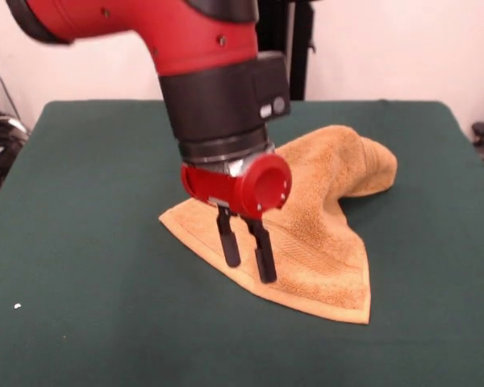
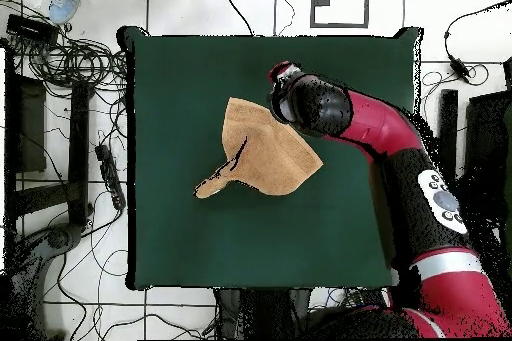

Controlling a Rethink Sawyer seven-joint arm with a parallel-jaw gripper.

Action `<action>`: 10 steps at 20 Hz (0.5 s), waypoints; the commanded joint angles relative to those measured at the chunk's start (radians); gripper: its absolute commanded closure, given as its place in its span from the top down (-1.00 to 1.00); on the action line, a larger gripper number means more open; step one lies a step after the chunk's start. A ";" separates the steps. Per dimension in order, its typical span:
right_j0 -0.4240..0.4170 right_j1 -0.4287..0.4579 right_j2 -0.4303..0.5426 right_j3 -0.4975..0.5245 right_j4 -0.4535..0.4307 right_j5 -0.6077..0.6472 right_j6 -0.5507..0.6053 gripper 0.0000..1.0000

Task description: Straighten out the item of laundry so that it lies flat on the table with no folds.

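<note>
The towel (image 1: 323,218) lies folded near the tabletop's (image 1: 81,306) middle, one end bunched toward 2 o'clock, and the gripper (image 1: 247,262), fully open and empty, hangs over its 8 o'clock edge, seemingly about to pinch there and pull the fold outward.

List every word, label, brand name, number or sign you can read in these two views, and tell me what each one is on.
No text can be read in either view.
White patch with dark marks on the arm's black link: too blurred to read.
Towel: no tag or lettering shows.
Table: no markings.
Gripper and its red housing: no lettering shows.
</note>
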 commanded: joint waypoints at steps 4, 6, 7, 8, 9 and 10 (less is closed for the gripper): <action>-0.003 0.097 0.151 0.161 -0.028 -0.108 -0.022 1.00; -0.001 0.096 0.150 0.174 -0.025 -0.120 -0.005 1.00; -0.001 0.095 0.151 0.182 -0.024 -0.126 0.004 1.00; -0.001 0.095 0.153 0.188 -0.024 -0.130 0.008 1.00; -0.001 0.094 0.155 0.193 -0.023 -0.134 0.013 1.00; 0.001 0.095 0.163 0.213 -0.019 -0.152 0.029 1.00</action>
